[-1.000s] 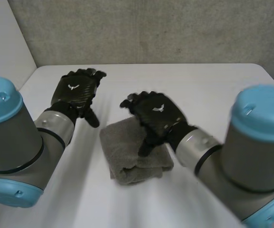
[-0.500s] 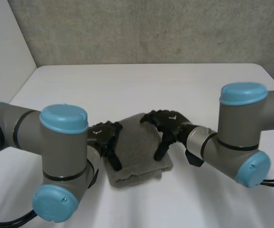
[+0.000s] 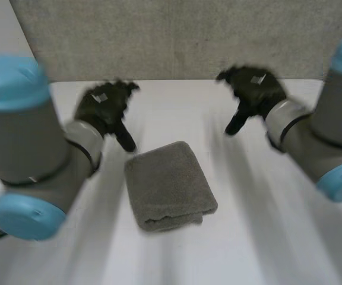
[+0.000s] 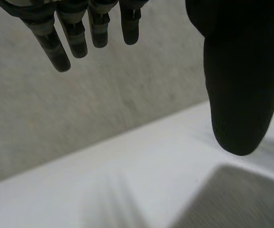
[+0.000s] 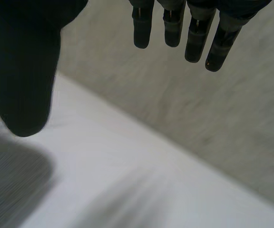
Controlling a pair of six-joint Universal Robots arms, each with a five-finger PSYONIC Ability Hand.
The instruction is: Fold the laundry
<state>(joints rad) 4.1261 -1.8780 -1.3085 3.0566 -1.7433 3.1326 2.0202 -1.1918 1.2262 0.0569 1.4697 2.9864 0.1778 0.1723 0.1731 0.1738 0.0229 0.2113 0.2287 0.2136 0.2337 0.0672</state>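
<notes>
A folded grey towel (image 3: 170,184) lies in a compact rectangle in the middle of the white table (image 3: 260,237). My left hand (image 3: 104,104) hovers above the table, beyond the towel's far left corner, with its fingers (image 4: 56,47) straight and apart from the thumb (image 4: 239,90), holding nothing. My right hand (image 3: 253,90) is raised beyond the towel's far right side, fingers (image 5: 194,42) straight, thumb (image 5: 23,80) spread, empty. A corner of the towel (image 4: 237,199) shows below the left thumb. Both hands are clear of the cloth.
A grey wall (image 3: 177,35) runs along the table's far edge. My two arms, the left arm (image 3: 28,148) and the right arm (image 3: 325,130), flank the towel at the sides.
Both hands were resting on the folded towel half a second ago. They have since lifted off it and swung outward and toward the table's far side. The towel stays folded in place.
</notes>
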